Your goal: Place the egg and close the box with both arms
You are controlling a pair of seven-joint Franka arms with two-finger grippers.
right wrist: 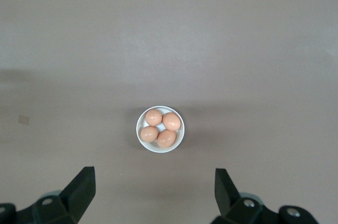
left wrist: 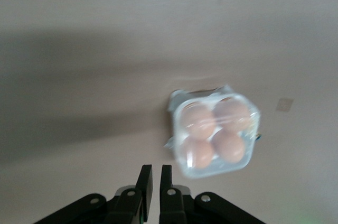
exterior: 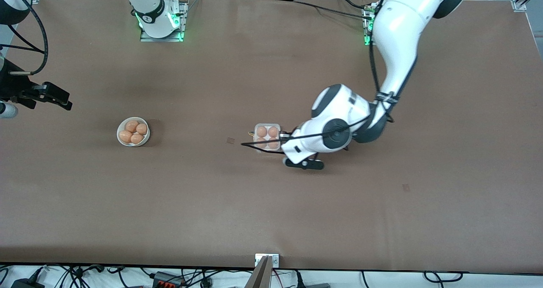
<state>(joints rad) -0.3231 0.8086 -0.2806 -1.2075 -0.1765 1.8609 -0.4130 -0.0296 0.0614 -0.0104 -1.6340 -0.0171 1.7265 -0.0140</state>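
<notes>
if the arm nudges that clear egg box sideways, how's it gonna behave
The box looks like thin clear plastic, so it would probably slide easily on the smooth table and flex under pressure. With four eggs inside it seems bottom-weighted, unlikely to tip, but a sharp shove could crack them.

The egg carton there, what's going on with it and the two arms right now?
The box sits mid-table with four eggs in it, lid apparently down. The left pincer is beside it with its fingers nearly together, holding nothing. The right pincer waits open, above the white bowl of four eggs toward the right arm's end.
</notes>
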